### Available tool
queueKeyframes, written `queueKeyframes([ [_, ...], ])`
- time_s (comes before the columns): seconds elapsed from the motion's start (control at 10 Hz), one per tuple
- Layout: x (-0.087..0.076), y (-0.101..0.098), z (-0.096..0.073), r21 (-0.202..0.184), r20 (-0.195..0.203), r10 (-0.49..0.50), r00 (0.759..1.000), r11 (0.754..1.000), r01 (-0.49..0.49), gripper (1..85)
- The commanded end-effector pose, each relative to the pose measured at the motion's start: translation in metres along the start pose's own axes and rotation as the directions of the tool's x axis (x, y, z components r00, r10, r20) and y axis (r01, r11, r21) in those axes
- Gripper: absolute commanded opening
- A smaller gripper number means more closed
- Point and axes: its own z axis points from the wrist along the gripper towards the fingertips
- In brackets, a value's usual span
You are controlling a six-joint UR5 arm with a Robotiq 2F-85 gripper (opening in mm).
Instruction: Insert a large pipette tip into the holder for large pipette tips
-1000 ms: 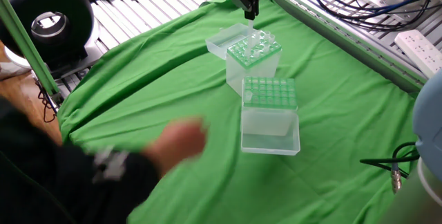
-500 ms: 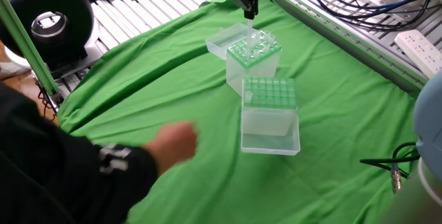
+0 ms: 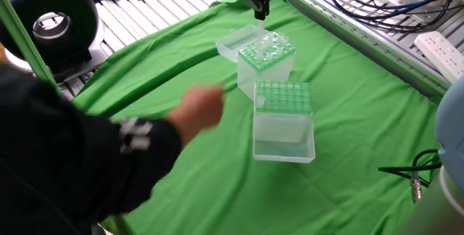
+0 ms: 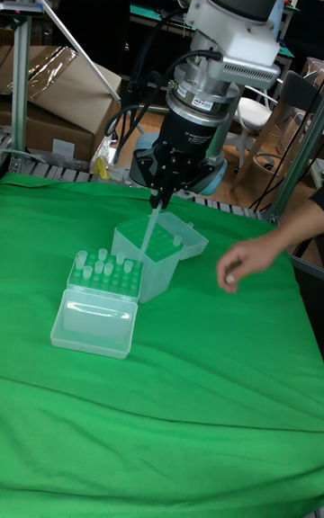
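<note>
Green cloth (image 3: pixel 348 119) over the table, near to far: paler-topped box (image 3: pixel 283 99), lid open toward 6 o'clock; person's arm (image 3: pixel 138 144) reaching in from 9 o'clock; holder for large pipette tips (image 3: pixel 266 62) at 12 o'clock of that box; above it, hand (image 4: pixel 162 199) pinching large pipette tip (image 4: pixel 153 219), point down at the green grid.
</note>
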Motion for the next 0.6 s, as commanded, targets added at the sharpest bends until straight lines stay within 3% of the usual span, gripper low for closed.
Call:
queueKeyframes([
  [0.0,-0.0037,0.0033,-0.0011,-0.013,0.016,-0.002,1.000,1.000,0.002,0.7],
  [0.5,-0.0086,0.0029,-0.0012,-0.011,0.035,-0.013,0.999,1.000,0.013,0.7],
])
